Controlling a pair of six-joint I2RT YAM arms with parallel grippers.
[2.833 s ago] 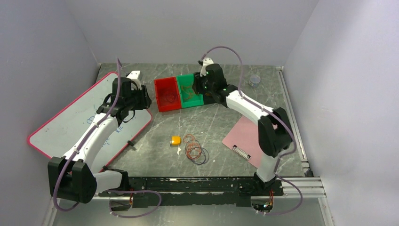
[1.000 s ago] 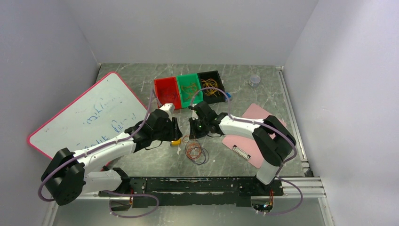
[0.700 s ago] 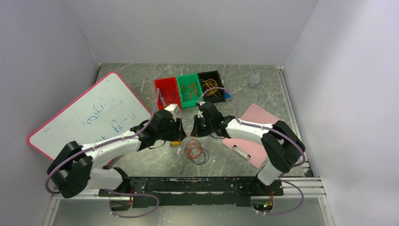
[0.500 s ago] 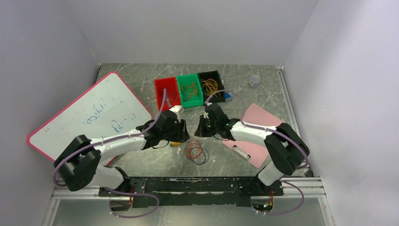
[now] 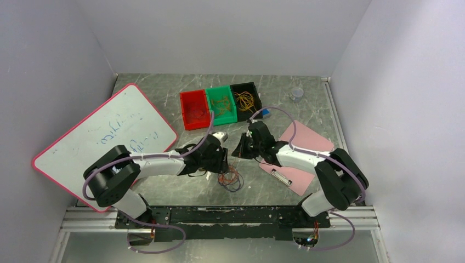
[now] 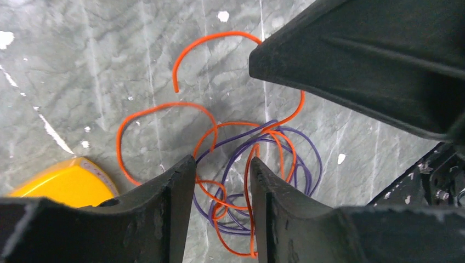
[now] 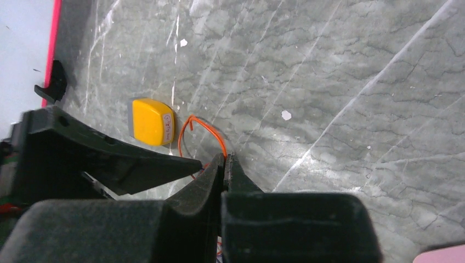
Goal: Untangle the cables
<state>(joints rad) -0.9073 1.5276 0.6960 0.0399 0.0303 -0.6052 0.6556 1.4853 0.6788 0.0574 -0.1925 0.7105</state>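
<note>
The cables [image 5: 231, 178] are a small tangle of orange and purple loops [image 6: 257, 164] lying on the grey table, near the middle front. My left gripper [image 6: 220, 162] hangs right over the tangle, jaws open, with orange and purple loops showing in the gap between its fingers. My right gripper [image 7: 225, 156] is shut just beyond the tangle, and an orange cable [image 7: 204, 129] arcs up off the table into its tips. In the top view the left gripper [image 5: 220, 160] and right gripper [image 5: 242, 150] stand close together above the cables.
A yellow block [image 7: 153, 121] lies beside the tangle. Red [image 5: 194, 111], green [image 5: 221, 106] and black [image 5: 246, 99] bins holding wires stand at the back. A whiteboard [image 5: 98, 137] lies left, a pink clipboard [image 5: 305, 158] right, a small cup [image 5: 296, 93] far right.
Both arms have come in from the bins to the tangle. Over the last second the left gripper slid right over the cables, and the right gripper shifted slightly right.
</note>
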